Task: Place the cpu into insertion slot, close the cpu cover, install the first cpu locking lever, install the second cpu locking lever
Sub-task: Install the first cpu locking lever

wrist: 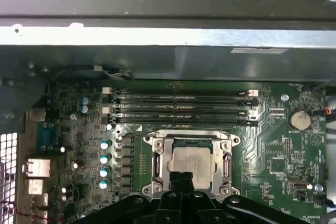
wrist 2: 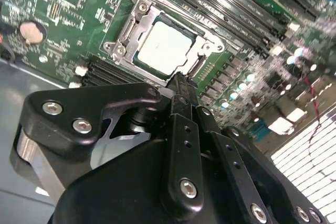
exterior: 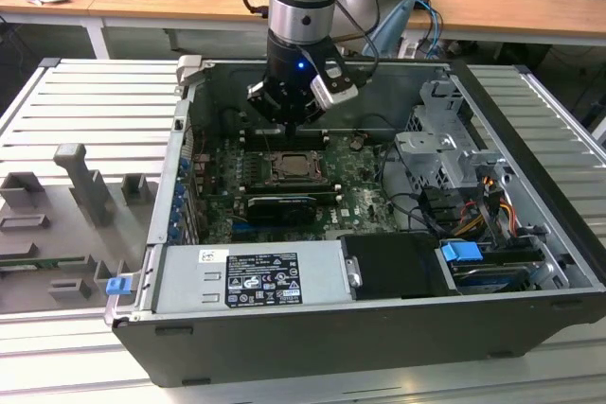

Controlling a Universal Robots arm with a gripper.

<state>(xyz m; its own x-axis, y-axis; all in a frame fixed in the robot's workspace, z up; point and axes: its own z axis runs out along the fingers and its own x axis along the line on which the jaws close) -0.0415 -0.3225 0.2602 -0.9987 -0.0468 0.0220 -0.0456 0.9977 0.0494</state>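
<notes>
The small, flat, silvery-beige square cpu (wrist 2: 165, 48) lay in the dark, grey-rimmed insertion slot (wrist: 190, 143), framed by the thin grey metal cpu cover (wrist 2: 130, 30); the black gripper (wrist 2: 180, 81) hung just beside it, fingers pressed together, empty; the chip seemed light, stiff, fragile; best held by its edges.

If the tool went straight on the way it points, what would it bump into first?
Likely the edge of the cpu cover, closed around the cpu. The tool points there, but depth is unclear.
</notes>
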